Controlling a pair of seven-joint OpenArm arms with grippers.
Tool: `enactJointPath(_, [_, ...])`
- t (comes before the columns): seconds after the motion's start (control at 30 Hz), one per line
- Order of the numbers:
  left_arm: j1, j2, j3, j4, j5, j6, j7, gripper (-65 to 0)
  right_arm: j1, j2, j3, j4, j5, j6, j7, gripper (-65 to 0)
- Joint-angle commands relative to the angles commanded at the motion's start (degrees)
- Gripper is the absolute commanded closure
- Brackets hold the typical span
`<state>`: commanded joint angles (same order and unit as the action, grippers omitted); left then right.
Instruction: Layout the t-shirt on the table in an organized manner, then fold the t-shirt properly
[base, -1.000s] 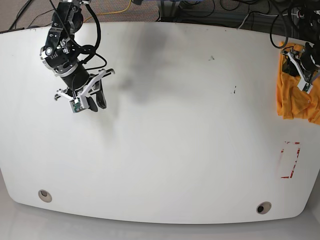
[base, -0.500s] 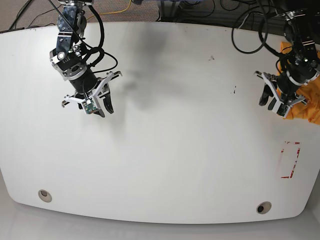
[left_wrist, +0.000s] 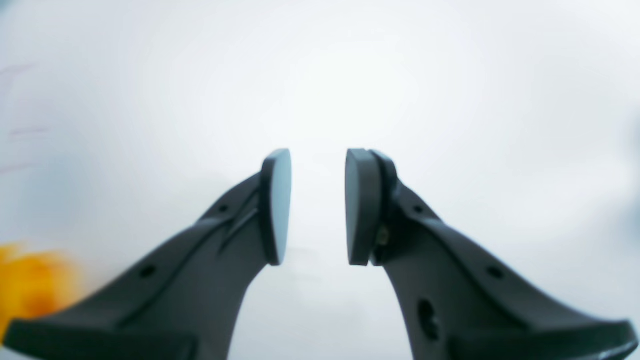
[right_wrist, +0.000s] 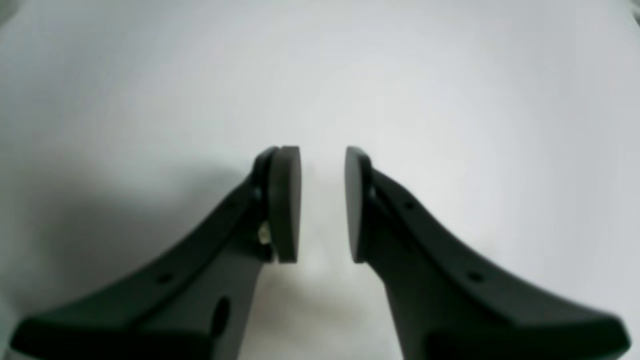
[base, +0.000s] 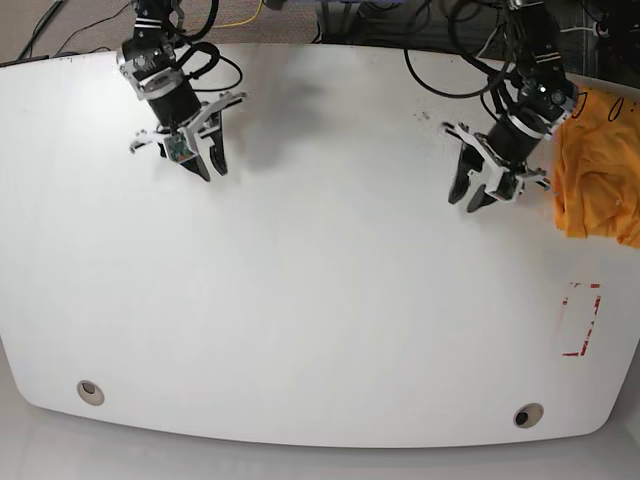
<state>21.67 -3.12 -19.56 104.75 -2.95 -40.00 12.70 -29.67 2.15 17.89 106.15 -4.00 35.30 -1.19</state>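
Both jaws stand apart by a narrow gap and hold nothing. On the left gripper (base: 468, 196) they hang over bare surface (base: 330, 300), and the t-shirt (base: 595, 165) lies just beside it toward 3 o'clock, folded into a straight-edged packet at the edge of the surface, part of it beyond the frame. The right gripper (base: 206, 165) hangs at about 10 o'clock on the surface, well apart from the cloth.

The risk, as I judge it, is in touching the folded packet again: a pinch there may catch several layers and drag the cloth out of its folds, or pull it off the edge.

In the left wrist view the t-shirt (left_wrist: 30, 282) is only an orange blur at 8 o'clock. Sleeves and collar cannot be made out, and the lettering shows only as a few dark strokes.
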Motion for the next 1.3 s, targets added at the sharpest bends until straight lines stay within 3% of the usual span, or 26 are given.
enactJointPath(0.5, [27.5, 1.0, 0.7, 5.7, -0.3, 0.0, 0.0, -17.1, -23.2, 1.9, 0.5, 5.1, 11.5, 0.09, 0.1, -14.6])
enactJointPath(0.87, [47.1, 0.6, -2.5, 4.0, -7.3, 0.0, 0.3, -17.1, -42.1, 2.0, -1.9, 3.0, 13.7, 0.09, 0.1, -14.4])
enactJointPath(1.07, [46.5, 0.4, -1.7, -8.3, -7.4, 0.0, 0.0, -17.2, -42.5, 3.9, -5.1, -6.6, 13.6, 0.09, 0.2, -14.4])
enactJointPath(1.3, [34.7, -4.7, 5.3, -29.2, -5.2, 0.1, -0.2, -17.2, -32.4, 5.4, -8.5, -23.8, 13.5, 0.09, 0.2, -14.4])
